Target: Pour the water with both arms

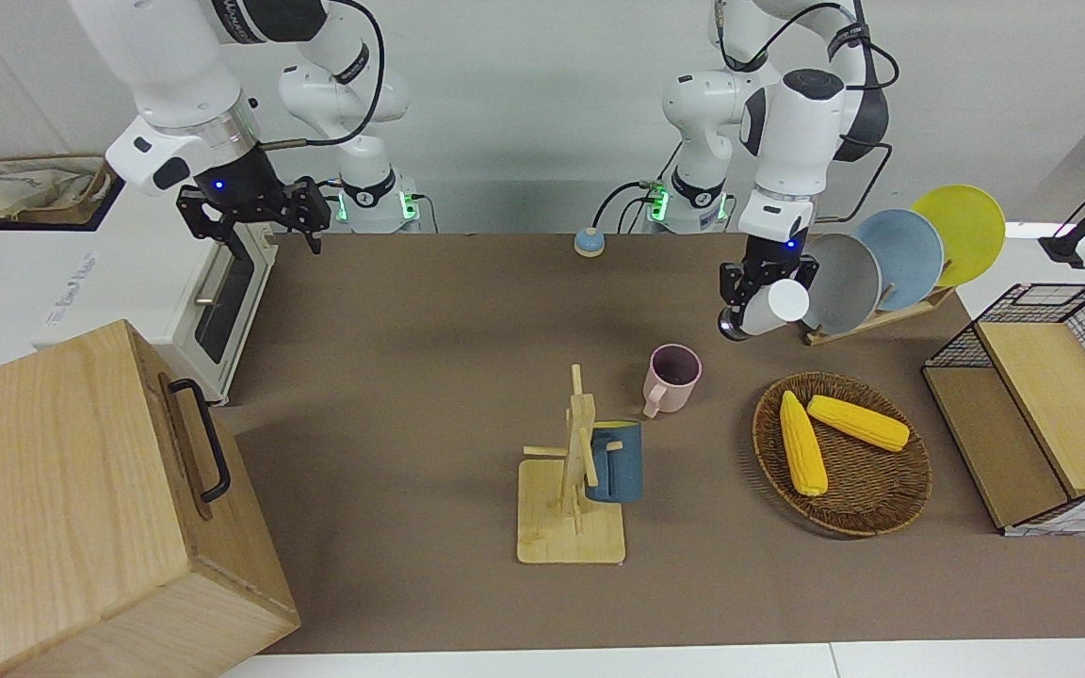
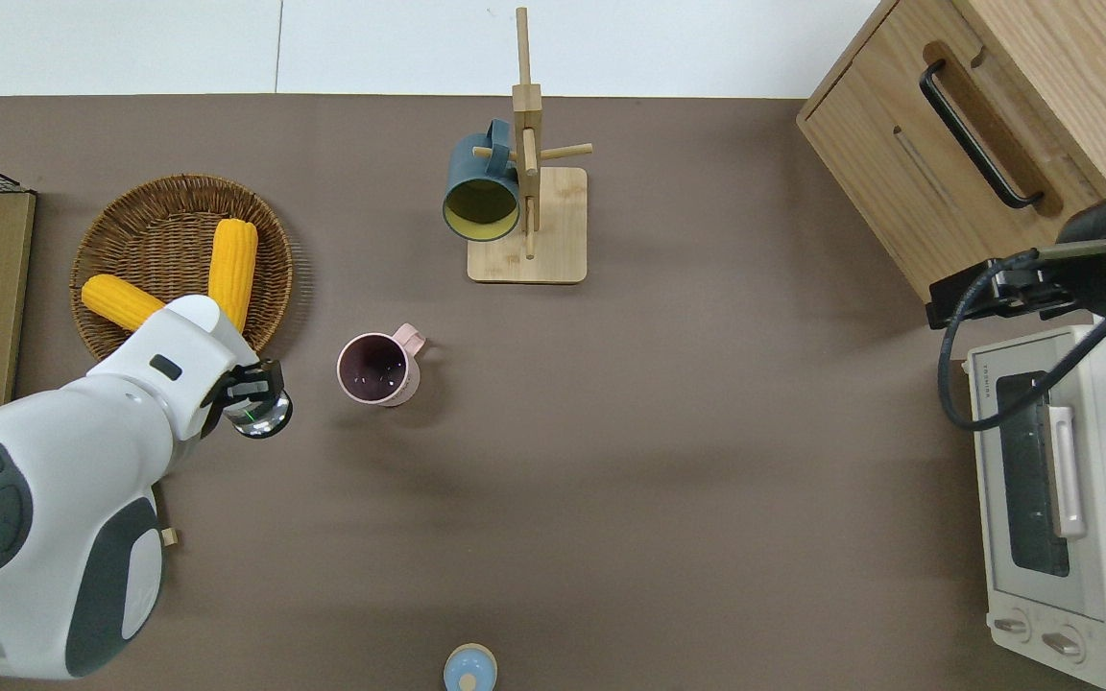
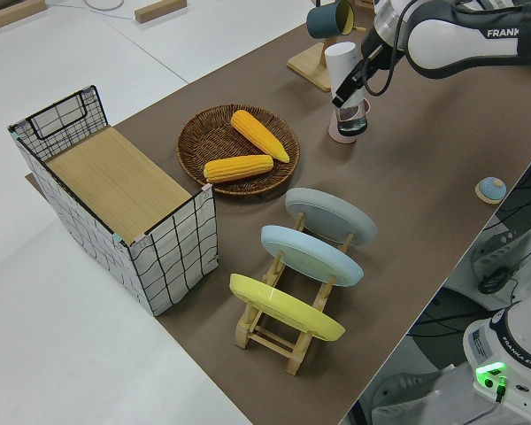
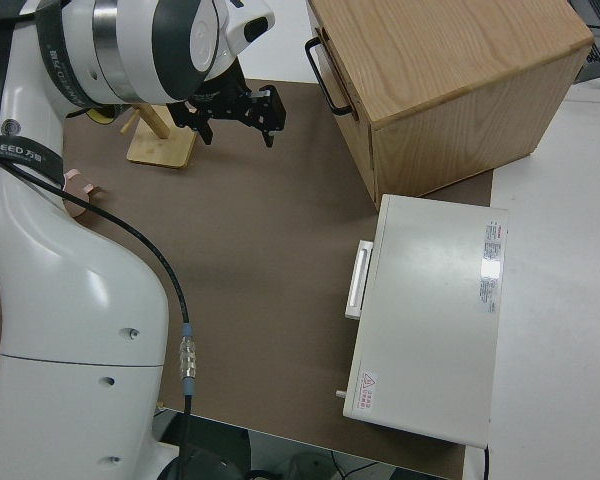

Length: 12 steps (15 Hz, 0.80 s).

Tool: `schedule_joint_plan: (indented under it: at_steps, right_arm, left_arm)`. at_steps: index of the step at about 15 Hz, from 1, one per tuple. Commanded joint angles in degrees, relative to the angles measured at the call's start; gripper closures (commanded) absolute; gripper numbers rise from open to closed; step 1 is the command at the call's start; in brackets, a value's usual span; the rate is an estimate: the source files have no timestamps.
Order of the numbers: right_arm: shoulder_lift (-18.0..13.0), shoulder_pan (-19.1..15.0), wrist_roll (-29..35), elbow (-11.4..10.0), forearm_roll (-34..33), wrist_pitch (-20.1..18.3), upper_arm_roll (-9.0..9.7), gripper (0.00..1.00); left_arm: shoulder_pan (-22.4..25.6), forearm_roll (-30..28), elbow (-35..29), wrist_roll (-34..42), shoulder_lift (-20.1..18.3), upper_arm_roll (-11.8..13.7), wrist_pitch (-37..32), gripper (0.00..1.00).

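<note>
My left gripper (image 1: pixel 757 294) is shut on a white container with a clear lower end and holds it tilted, its mouth lower and turned toward the right arm's end. In the overhead view the left gripper (image 2: pixel 248 398) and container (image 2: pixel 263 417) are over the bare mat between the pink mug (image 2: pixel 375 369) and the wicker basket (image 2: pixel 131 187). The pink mug (image 1: pixel 672 377) stands upright with dark liquid inside. The container (image 3: pixel 341 62) also shows in the left side view, above the mug (image 3: pixel 347 124). My right gripper (image 1: pixel 255 215) is open, empty and parked.
A wooden mug tree (image 1: pixel 573 490) carries a blue mug (image 1: pixel 614 461). The basket (image 1: pixel 882 523) holds two corn cobs. A plate rack (image 1: pixel 882 264), a wire crate (image 1: pixel 1042 405), a wooden box (image 1: pixel 81 490), a toaster oven (image 2: pixel 1062 499) and a small blue knob (image 1: pixel 588 242) ring the mat.
</note>
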Motion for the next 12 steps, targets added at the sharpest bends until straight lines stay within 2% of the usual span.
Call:
schedule_joint_plan:
  at_steps: [1,6,12]
  right_arm:
    - [-1.19,-0.96,-1.18,-1.42,0.28,0.18,0.59,0.009]
    - [-1.19,-0.96,-1.18,-1.42,0.28,0.18,0.59,0.009]
    - [-1.19,-0.96,-1.18,-1.51,0.28,0.18,0.68,0.009]
  left_arm:
    - [4.01,4.32,2.52,-0.59,-1.16,-0.24,3.87,1.0]
    - [9.19,4.94,13.15,1.08,2.61,-0.24,4.04,1.0]
    - [16.66,3.9,22.65,11.26,8.5,0.37,4.04,1.0]
